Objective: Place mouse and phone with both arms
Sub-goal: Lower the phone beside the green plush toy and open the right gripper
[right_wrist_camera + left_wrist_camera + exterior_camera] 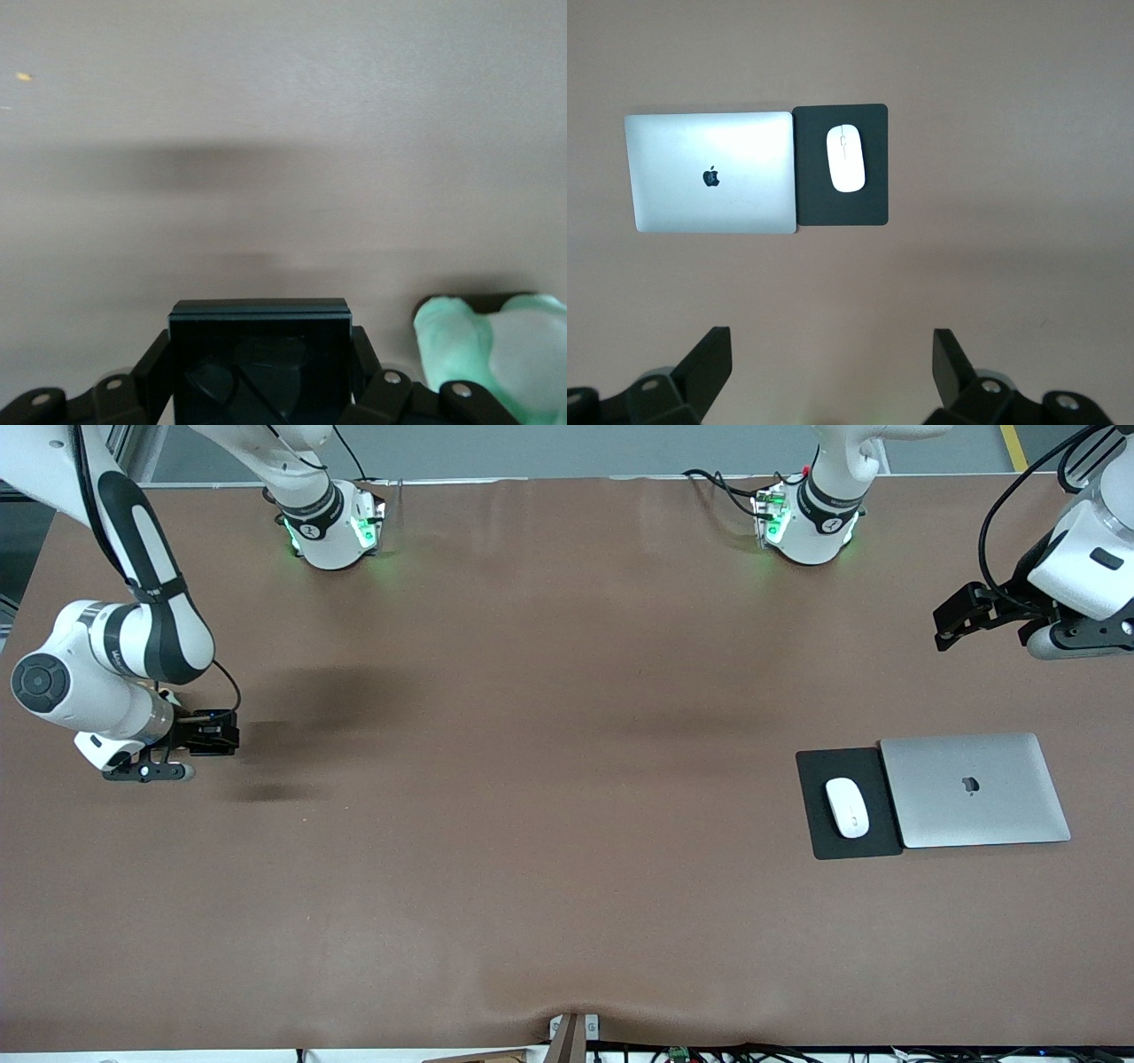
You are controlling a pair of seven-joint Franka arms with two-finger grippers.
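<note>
so the mouse (847, 807) lies on a black mouse pad (846, 765), toward the left arm's end of the counter (532, 824); in the left wrist view the mouse (846, 158) shows white and oval on the pad (841, 199), with a thin grey line at one end; the pad touches the edge of a closed silver laptop (973, 789), which lies beside it, closer still to the left arm's end; the laptop (711, 173) bears a dark logo on its lid; the phone (259, 354) is held up in the air by the right gripper (215, 732), over the counter at the right arm's end; the right wrist view shows it as a black glossy slab with the fingers (151, 372) clamped on its two sides; a green-lit shape sits at the edge of that view, too unclear to name; the left gripper (961, 618) hangs above the counter at the left arm's end, well apart from the laptop and mouse; its fingers (709, 359) stand wide apart with nothing between them; both arm bases glow green along the edge of the counter farthest from the front camera; the brown counter shows soft shadows under each arm
</note>
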